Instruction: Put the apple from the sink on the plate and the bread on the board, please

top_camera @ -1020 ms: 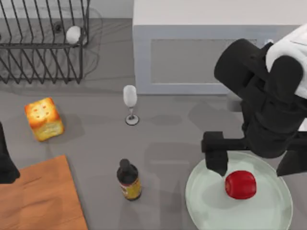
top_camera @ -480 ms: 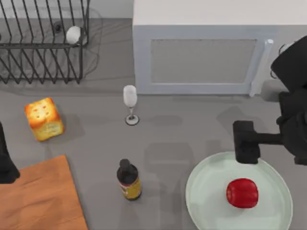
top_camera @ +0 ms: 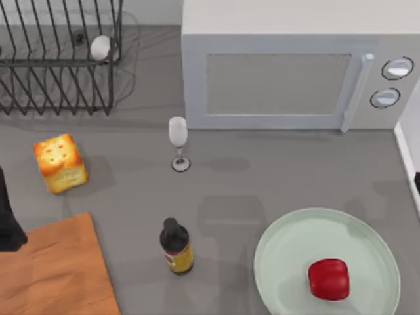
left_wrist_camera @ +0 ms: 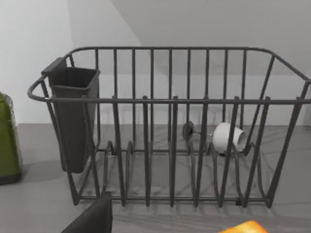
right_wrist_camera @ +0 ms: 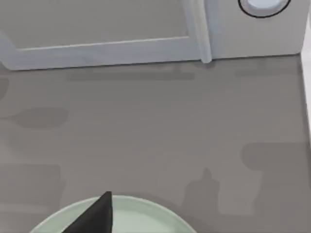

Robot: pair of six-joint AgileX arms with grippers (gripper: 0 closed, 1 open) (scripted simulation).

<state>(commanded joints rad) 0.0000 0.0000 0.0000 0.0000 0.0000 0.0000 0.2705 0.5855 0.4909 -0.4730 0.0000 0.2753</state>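
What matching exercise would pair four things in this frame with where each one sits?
Things:
1. apple
2. bread
3. wine glass
4. dark bottle

Places:
A. standing in front of the microwave
B. on the bare table, between the dish rack and the board
C. on the plate
D. standing between the board and the plate

Pairs: 1-C, 2-B, 3-A, 4-D

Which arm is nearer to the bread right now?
Left. Its arm sits at the table's left edge just below the bread; the right arm is at the far right edge.
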